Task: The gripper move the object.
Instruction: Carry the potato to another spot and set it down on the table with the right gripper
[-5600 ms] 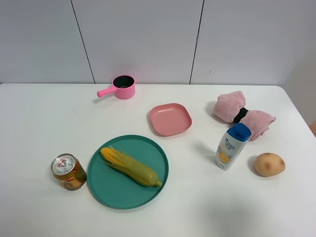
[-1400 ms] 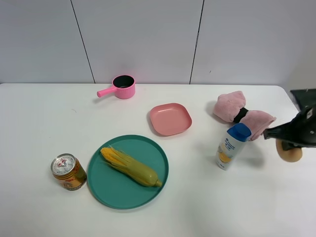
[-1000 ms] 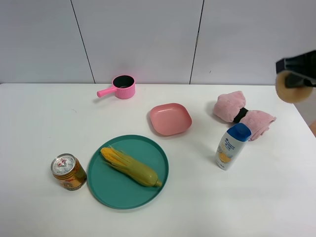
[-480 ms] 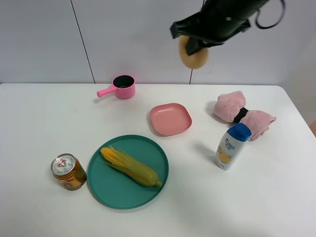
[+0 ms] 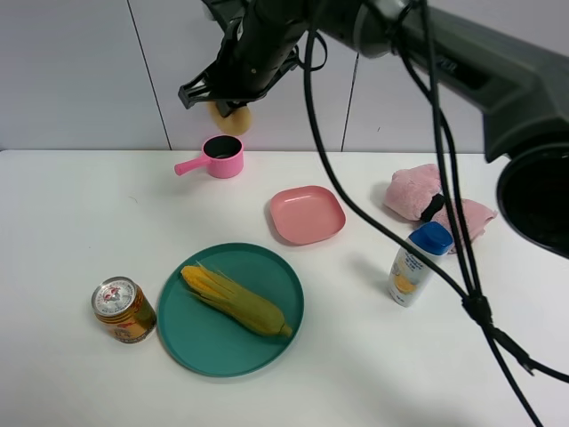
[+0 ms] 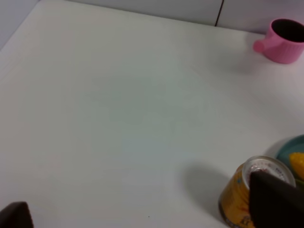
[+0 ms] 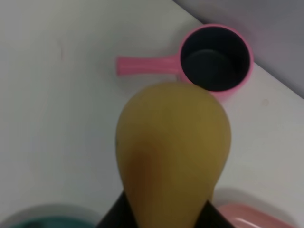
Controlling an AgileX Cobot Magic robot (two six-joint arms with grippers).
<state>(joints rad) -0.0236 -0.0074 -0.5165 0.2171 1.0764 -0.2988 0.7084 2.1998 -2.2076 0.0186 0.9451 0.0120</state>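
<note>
My right gripper [image 5: 226,96] is shut on the tan-orange potato [image 5: 231,116] and holds it high in the air, over the back of the table above the pink saucepan [image 5: 220,157]. In the right wrist view the potato [image 7: 173,152] fills the middle, with the saucepan [image 7: 216,59] on the table beyond it. The dark right arm [image 5: 462,62] reaches in from the right, trailing black cables [image 5: 444,222]. My left gripper [image 6: 145,211] is open and empty high over the table's left part; only its fingertips [image 6: 278,202] show, and it is out of the exterior view.
A teal plate [image 5: 191,347] holds a corn cob [image 5: 236,300]. A yellow can [image 5: 123,310] stands to its left, also in the left wrist view [image 6: 251,192]. A pink plate [image 5: 307,214] sits mid-table. A white bottle [image 5: 416,264] and a pink towel [image 5: 440,205] are on the right.
The right gripper took the potato from the table's right side, lifted it and carried it leftwards across the back, to above the pink saucepan.
</note>
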